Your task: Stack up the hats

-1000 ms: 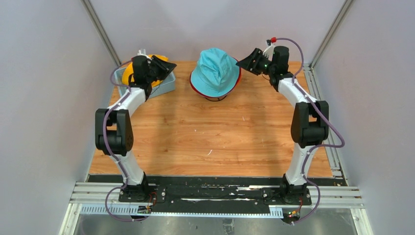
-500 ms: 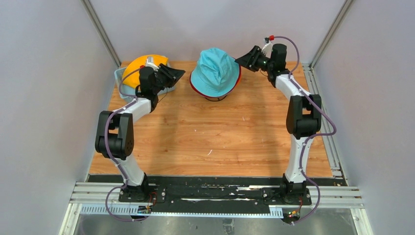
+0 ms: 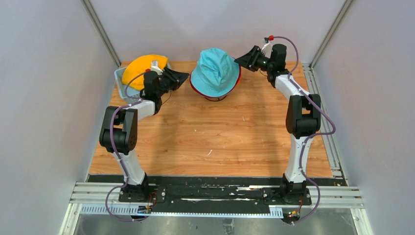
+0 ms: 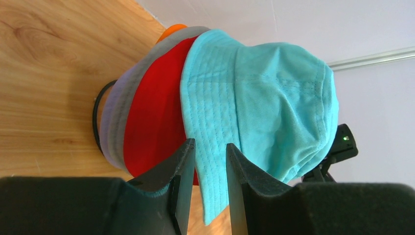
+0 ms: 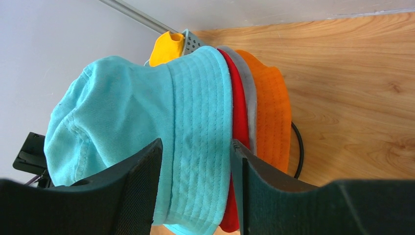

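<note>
Teal hat (image 3: pixel 215 71): topmost of the stack at the back centre of the tabletop (image 3: pixel 210 132), crown up, brim hanging over the hats below.
Stack beneath: red hat (image 4: pixel 156 107) directly under the teal one, then grey hat (image 5: pixel 249 98); orange hat (image 5: pixel 269 112) lowest on the right-wrist side. A lavender hat (image 4: pixel 105 110) edge shows at the bottom in the left wrist view.
Stand: black wire stand (image 5: pixel 298 152) carries the stack; only a curve of its ring shows at the base.
Yellow hat (image 3: pixel 139 66): apart from the stack, at the back left, lying in the light blue basket (image 3: pixel 119 79).
Left gripper (image 4: pixel 209 149): level with the stack's left side, pointed at the teal brim. Jaws narrowly parted, with a clear gap; the brim edge shows in that gap. Nothing is seen clamped. Contact with the brim cannot be determined.
Right gripper (image 5: pixel 195 147): at the stack's right side, pointed at the brim. Jaws widely parted, one on either side of the teal brim as seen from the wrist. No hold seen; contact cannot be determined.
Arms: left arm reaches past the basket; right arm extends along the right edge of the tabletop.
</note>
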Motion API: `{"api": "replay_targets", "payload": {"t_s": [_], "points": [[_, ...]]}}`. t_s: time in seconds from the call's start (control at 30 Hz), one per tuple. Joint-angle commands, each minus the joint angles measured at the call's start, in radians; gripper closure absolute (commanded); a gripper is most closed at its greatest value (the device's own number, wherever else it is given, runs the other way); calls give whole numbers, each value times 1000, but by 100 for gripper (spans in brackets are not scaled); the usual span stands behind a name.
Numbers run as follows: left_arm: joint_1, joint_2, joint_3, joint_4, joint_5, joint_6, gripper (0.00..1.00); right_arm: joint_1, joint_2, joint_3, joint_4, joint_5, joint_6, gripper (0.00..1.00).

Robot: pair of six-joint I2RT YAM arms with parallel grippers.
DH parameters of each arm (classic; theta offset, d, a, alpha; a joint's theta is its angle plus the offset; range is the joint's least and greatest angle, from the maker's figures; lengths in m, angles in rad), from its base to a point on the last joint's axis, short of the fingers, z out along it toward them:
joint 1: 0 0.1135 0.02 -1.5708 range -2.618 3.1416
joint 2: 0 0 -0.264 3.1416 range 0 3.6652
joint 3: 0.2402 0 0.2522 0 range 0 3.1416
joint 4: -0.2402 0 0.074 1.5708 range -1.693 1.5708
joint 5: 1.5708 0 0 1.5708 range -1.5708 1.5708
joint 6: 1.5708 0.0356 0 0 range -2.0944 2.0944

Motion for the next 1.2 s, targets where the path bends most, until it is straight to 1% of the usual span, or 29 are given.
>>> {"api": "replay_targets", "payload": {"t_s": [0.0,0.17,0.43,0.73,0.83,1.0,1.17], "points": [[-8,1,-11,71,16,-5,66,-5,28,21,37,-31,20,47],[-8,-5,-25,80,16,-6,66,-5,48,19,60,-50,39,47],[-8,-6,-48,98,19,-7,66,-5,96,20,171,-112,135,47],[-12,17,-61,173,34,-36,66,-5,115,7,230,-151,191,49],[-18,32,-51,196,45,-45,66,-5,117,-2,259,-158,212,51],[-31,79,-20,217,78,-64,66,-5,131,-7,341,-178,285,59],[-34,87,-24,222,85,-65,66,-3,134,-14,370,-186,311,64]]}}
